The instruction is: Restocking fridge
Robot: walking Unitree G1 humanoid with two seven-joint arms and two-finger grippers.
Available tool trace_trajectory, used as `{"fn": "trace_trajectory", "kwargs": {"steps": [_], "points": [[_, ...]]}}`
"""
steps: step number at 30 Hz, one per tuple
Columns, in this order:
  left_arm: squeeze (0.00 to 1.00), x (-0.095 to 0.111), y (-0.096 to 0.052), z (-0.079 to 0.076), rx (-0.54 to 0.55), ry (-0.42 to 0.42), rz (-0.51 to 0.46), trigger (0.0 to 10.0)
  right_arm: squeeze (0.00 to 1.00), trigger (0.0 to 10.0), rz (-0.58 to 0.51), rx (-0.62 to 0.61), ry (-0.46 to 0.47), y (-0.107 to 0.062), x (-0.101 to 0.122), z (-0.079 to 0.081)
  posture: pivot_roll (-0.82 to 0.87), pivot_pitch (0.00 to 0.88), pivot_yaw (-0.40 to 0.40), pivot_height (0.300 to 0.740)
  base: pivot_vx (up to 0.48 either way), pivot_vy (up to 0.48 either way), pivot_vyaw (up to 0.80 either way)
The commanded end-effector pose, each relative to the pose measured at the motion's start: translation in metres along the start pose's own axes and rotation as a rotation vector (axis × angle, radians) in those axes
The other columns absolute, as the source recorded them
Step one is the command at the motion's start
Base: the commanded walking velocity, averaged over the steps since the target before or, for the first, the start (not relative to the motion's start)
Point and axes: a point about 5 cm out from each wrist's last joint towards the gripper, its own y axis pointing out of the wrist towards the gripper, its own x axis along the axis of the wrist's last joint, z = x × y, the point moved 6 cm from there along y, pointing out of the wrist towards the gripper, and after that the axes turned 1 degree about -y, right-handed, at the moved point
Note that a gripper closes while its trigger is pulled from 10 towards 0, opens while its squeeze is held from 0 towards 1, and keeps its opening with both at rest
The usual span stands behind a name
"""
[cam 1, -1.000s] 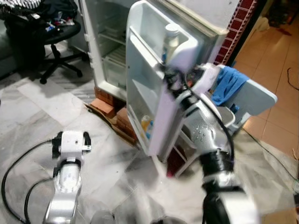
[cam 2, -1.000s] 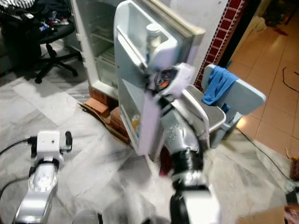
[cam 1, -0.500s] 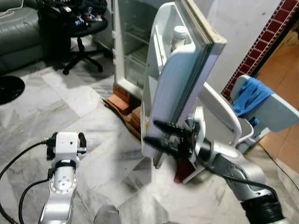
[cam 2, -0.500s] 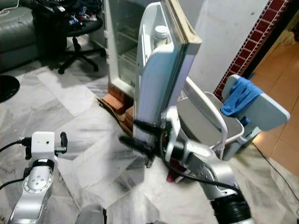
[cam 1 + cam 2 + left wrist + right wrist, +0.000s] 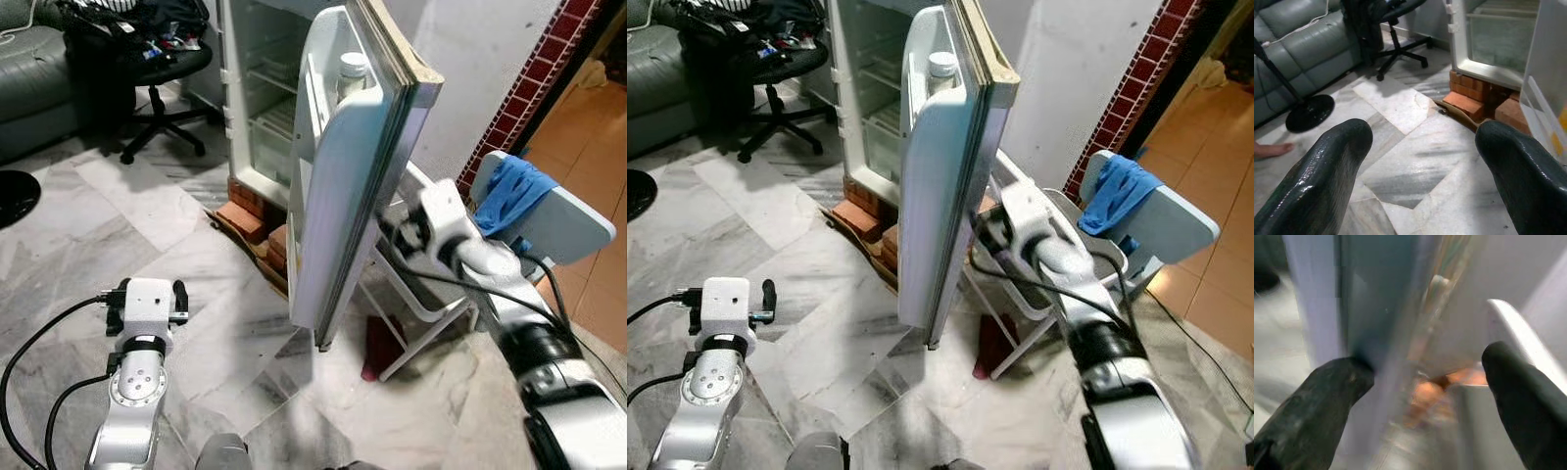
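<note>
The white fridge (image 5: 257, 108) stands open, and its door (image 5: 343, 186) is seen nearly edge-on. A white bottle (image 5: 353, 70) sits in the door's top shelf. My right arm (image 5: 460, 245) reaches in behind the door's outer face at mid height. In the right wrist view my right gripper (image 5: 1420, 391) is open, with one of its fingers (image 5: 1327, 396) against the door's outer edge (image 5: 1376, 308) and nothing held. My left gripper (image 5: 1420, 166) hangs low at the left over the marble floor, open and empty; its wrist (image 5: 147, 313) shows in the eye views.
Red bricks (image 5: 250, 211) prop the fridge. A white folding chair (image 5: 431, 284) and a seat draped with a blue cloth (image 5: 509, 196) stand right of the door. An office chair (image 5: 157, 73), a sofa (image 5: 1303, 44), a black fan base (image 5: 1310, 111) and a person's bare foot (image 5: 1271, 148) are at the left.
The camera has shifted. My right arm has come down from before the door to mid height behind its outer face. The left arm is still.
</note>
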Motion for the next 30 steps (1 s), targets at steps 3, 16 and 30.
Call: {"fn": "trace_trajectory", "kwargs": {"steps": [3,16,30], "points": [[0.00,0.009,0.002,-0.005,-0.016,-0.010,-0.021,10.0,0.00,10.0,-0.231,0.316,0.147,-0.002,0.062,0.059,0.20,0.014,-0.080,0.740,0.000,0.000,0.00],[0.00,0.017,0.004,-0.008,-0.029,-0.007,-0.052,10.0,0.00,10.0,-0.221,0.551,0.302,-0.046,0.043,0.117,0.18,0.029,-0.070,0.740,0.000,0.000,0.00],[0.00,0.047,0.006,-0.002,-0.002,-0.006,-0.156,10.0,0.00,10.0,-0.200,-0.086,0.129,-0.047,0.002,0.028,0.15,0.081,-0.071,0.740,0.000,0.330,-0.11]]}}
